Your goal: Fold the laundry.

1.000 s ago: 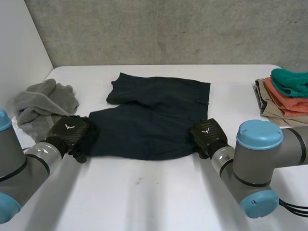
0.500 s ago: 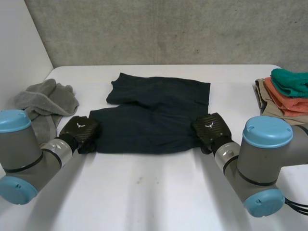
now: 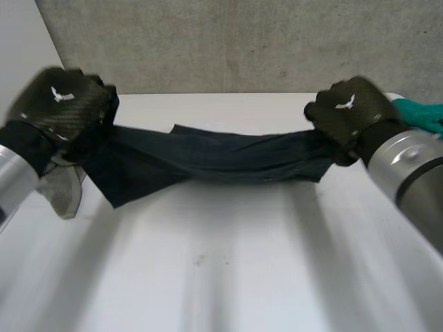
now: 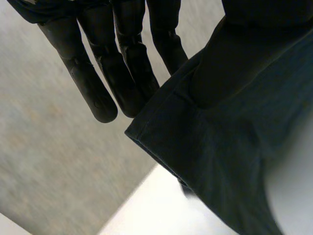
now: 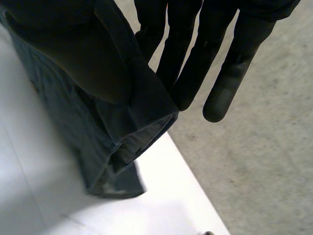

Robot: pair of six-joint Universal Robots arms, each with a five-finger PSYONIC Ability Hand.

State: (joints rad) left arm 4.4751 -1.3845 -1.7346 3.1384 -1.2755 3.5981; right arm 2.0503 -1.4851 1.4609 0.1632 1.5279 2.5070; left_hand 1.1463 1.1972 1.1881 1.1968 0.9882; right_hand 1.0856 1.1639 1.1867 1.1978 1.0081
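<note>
Both hands have swept up from the bench [image 3: 228, 263] since half a second ago, hauling the dark shorts [image 3: 214, 155] off the flat and into the air. That suggests the garment is being lifted so its near edge can be carried over for a fold; no crease has been set yet.

Head view: the left hand [image 3: 59, 104] and right hand [image 3: 349, 111] hang high and well apart. The shorts are stretched between them in a sagging band, one loose flap drooping below the left hand toward the bench. A grey towel [image 3: 66, 194] lies beneath the left hand, and a teal cloth [image 3: 423, 116] sits just beyond the right. The back of each hand carries a white bird-shaped emblem [image 3: 59, 93]; no lettering can be read anywhere.

Left wrist view: the fingers [image 4: 98, 73] run straight and close together. The hemmed corner of the shorts is pinched between them and the thumb, which lies bare on top of the fabric, and the rest of the cloth falls away below the palm.

Right wrist view: the same grip, mirrored. Straight fingers [image 5: 181, 63] press the opposite corner against the bare thumb, the doubled hem dangling beneath.
</note>
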